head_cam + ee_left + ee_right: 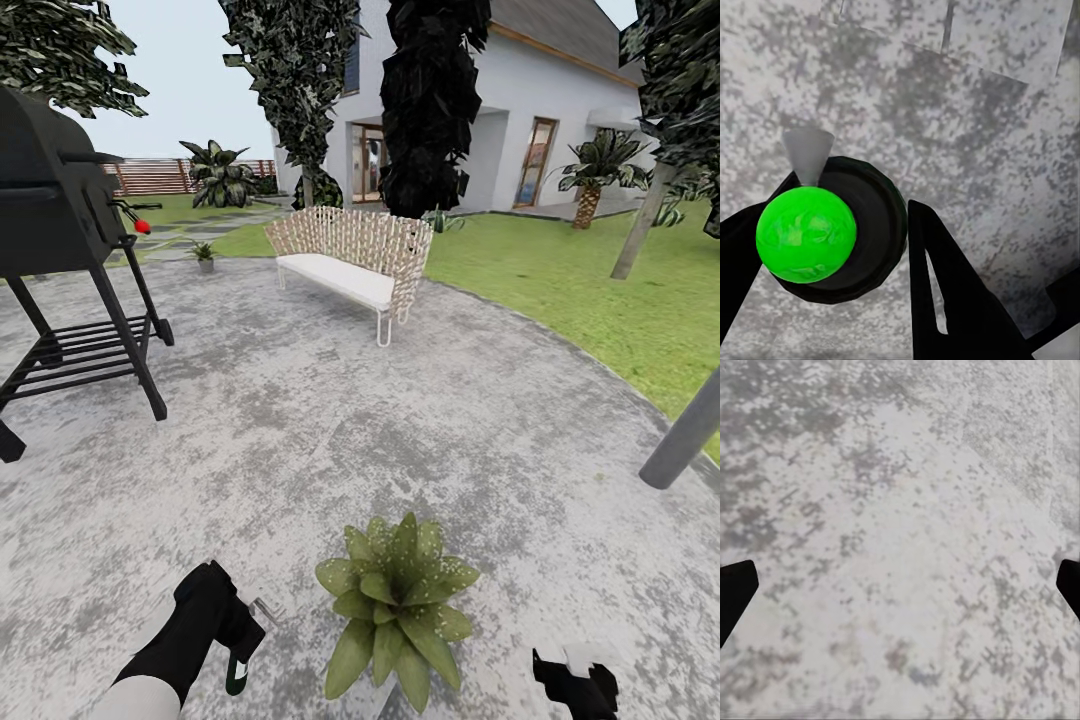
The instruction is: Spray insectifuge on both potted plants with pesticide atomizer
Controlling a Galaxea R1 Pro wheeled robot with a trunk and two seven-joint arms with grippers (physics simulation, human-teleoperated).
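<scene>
A potted plant (395,605), a low rosette of speckled green leaves, sits on the stone patio (330,430) right in front of me. A second small potted plant (205,254) stands far off at the patio's back left edge. My left gripper (232,632) is just left of the near plant, shut on the pesticide atomizer (238,672), a dark green bottle with a white band. In the left wrist view the atomizer (832,229) shows its bright green cap and grey nozzle from above, between the gripper's black fingers (945,292). My right gripper (575,682) hangs open over bare stone (900,547), right of the plant.
A black grill (60,230) stands at the left. A wicker bench (350,260) with a white cushion is at the patio's far side. A grey post (685,435) leans at the right edge. Lawn (590,280), dark trees and a white house lie beyond.
</scene>
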